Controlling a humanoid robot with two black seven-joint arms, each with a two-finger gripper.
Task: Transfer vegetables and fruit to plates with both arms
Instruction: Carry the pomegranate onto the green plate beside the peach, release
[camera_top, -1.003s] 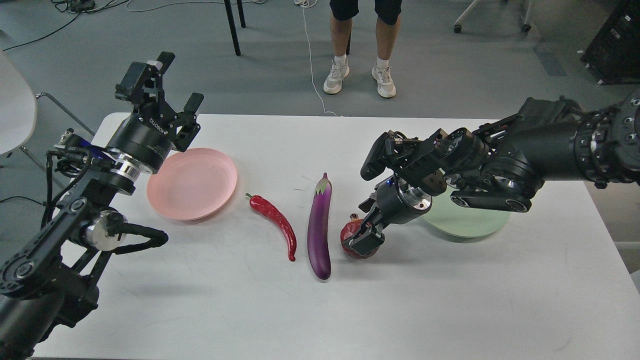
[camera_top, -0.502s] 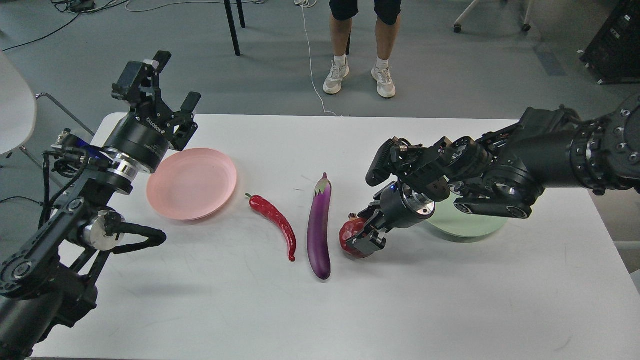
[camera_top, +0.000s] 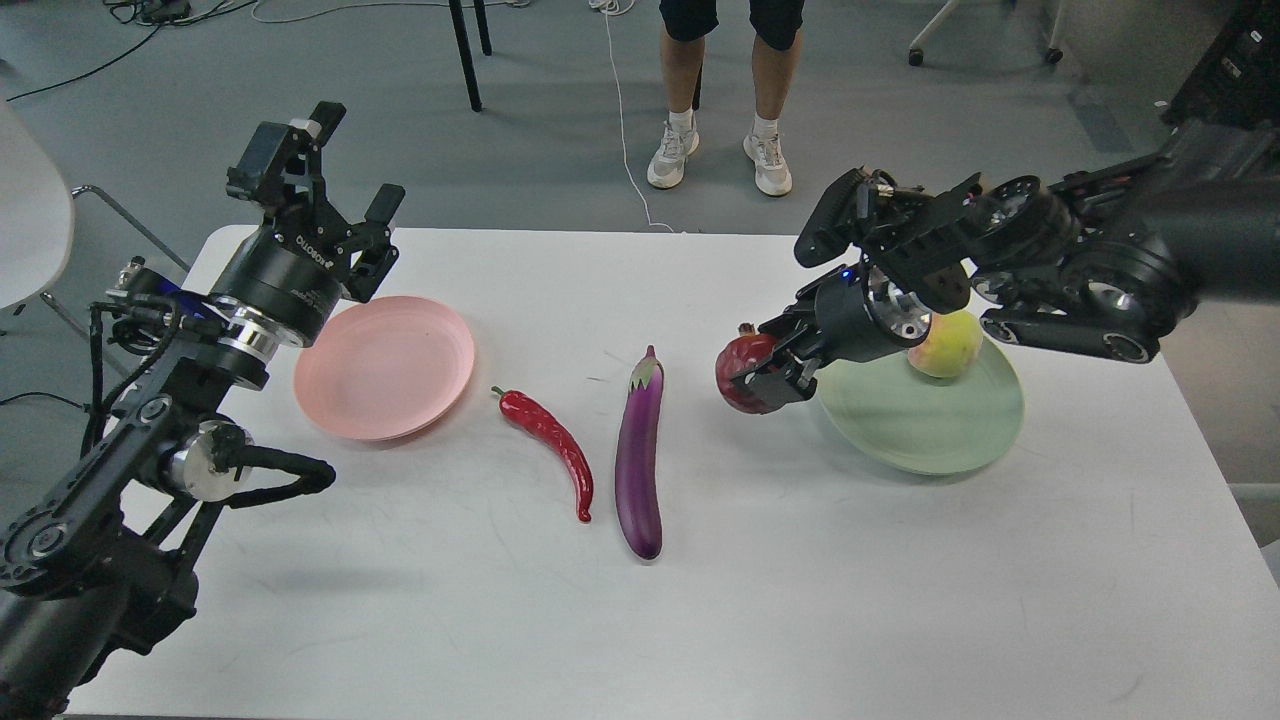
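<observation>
Pomegranate — round, glossy, seemingly pinched by right fingers.

White table carrying four things directly: a pale pink plate on the left side, a sage green plate over on the right, and between them the two vegetables lying flat. Red chili pepper curves down from its green stem, nearer the pink plate; purple eggplant lies just beside it, calyx pointing to the far edge. Chili and eggplant are close but apart, neither touching a plate
</observation>
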